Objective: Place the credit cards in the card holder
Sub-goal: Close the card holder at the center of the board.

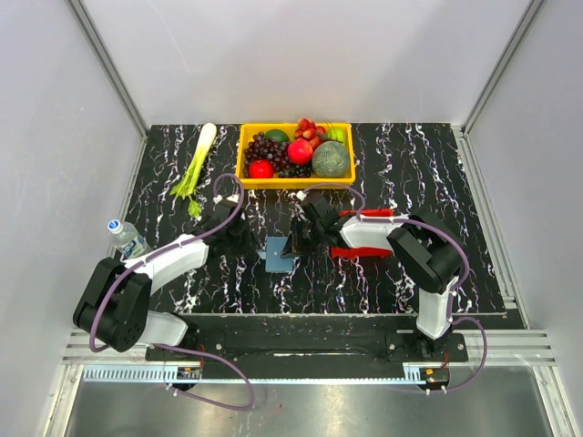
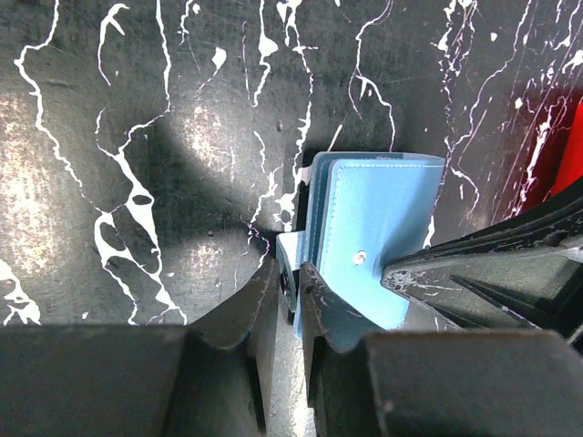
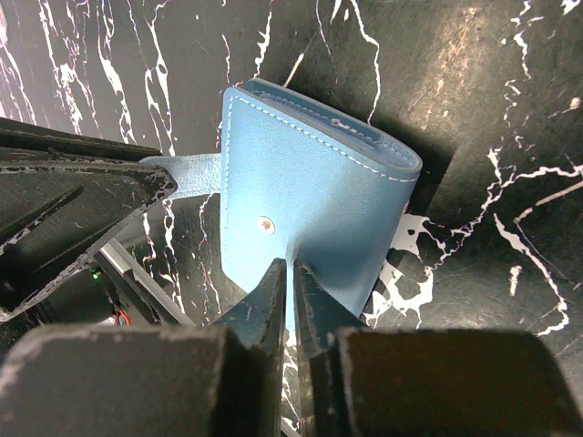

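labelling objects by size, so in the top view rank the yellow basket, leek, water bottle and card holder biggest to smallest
1. yellow basket
2. leek, long but thin
3. water bottle and card holder: too alike to rank, holder partly hidden

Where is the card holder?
In the top view, the card holder sits centrally, pinched by the left end effector and right end effector, left of the red tray.

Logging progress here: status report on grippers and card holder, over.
Left gripper pinching card holder strap. Right gripper clamped on its cover. Holder folded, unsnapped. Red tray to right.
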Available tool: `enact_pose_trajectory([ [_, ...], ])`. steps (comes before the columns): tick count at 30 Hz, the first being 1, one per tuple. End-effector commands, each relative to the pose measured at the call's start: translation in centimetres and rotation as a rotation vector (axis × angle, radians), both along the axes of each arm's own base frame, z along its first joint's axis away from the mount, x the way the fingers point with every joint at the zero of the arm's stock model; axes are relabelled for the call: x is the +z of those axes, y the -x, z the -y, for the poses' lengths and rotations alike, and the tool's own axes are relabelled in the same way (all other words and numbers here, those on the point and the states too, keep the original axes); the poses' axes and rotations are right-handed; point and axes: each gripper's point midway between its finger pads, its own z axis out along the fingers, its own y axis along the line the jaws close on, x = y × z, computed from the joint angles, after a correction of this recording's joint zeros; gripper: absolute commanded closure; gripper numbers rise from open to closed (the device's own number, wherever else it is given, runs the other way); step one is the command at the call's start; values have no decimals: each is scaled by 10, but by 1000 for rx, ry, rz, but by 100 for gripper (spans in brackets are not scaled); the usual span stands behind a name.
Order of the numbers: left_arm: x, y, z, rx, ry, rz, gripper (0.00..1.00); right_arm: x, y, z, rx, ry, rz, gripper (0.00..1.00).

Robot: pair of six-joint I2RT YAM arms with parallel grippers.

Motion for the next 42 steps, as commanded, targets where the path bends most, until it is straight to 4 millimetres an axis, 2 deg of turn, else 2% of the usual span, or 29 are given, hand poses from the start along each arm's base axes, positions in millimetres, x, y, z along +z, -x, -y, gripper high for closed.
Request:
enact_pose_trajectory([
  [1, 19, -10, 9, -9, 62, 66, 79, -2, 3, -6, 35, 4, -4, 88],
  [6, 19, -10, 8, -8, 61, 64, 79, -7, 7, -2, 35, 27, -28, 88],
  [10, 20, -9, 4, 1, 52, 67, 83, -8, 8, -3, 41, 28, -33, 87],
  [20, 20, -9, 2, 7, 52, 69, 84, -10, 9, -3, 42, 32, -42, 87],
  [26, 21, -9, 1, 5, 49, 71, 95, -9, 8, -3, 42, 30, -41, 87],
  [31, 19, -7, 3, -2, 58, 68, 100, -10, 9, -3, 43, 32, -44, 86],
  [35, 23, -7, 7, -21, 82, 84, 100, -11, 9, -2, 40, 37, -44, 86],
  [42, 32, -10, 29, -76, 186, 93, 100, -14, 8, 0, 31, 54, -47, 86],
])
